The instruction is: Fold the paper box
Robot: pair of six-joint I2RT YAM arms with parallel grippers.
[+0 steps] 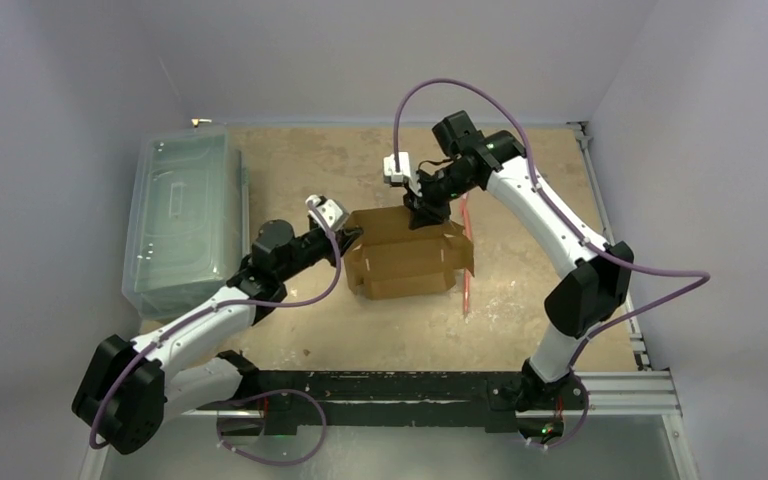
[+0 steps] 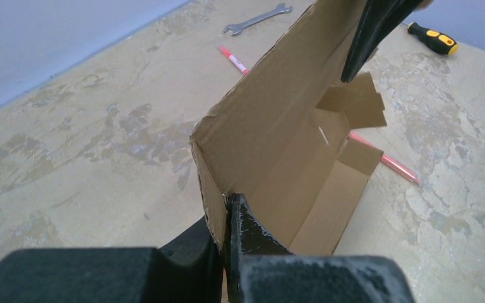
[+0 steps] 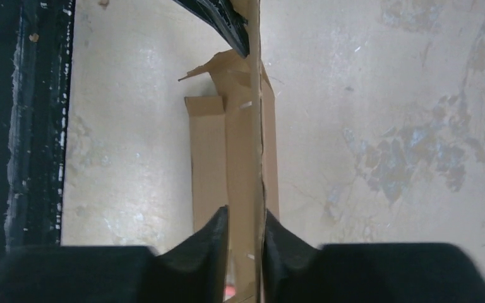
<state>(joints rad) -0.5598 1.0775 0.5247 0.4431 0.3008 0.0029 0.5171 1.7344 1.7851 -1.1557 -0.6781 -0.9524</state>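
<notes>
Your left pincer [image 2: 228, 203] is pinched shut on the paper box [image 1: 405, 265] wall so it stands up, and your right pincer [image 3: 246, 218] has that wall between its fingers too, gripping or not I cannot tell

A worn beige tabletop [image 1: 520, 330], mottled with grey patches, is enclosed by plain pale lavender walls [image 1: 50, 90] behind and at both sides. A clear lidded plastic bin [image 1: 180, 230] is set along its left edge. A metal rail [image 1: 620, 385] is fixed along the near edge. The scene is evenly lit.
</notes>
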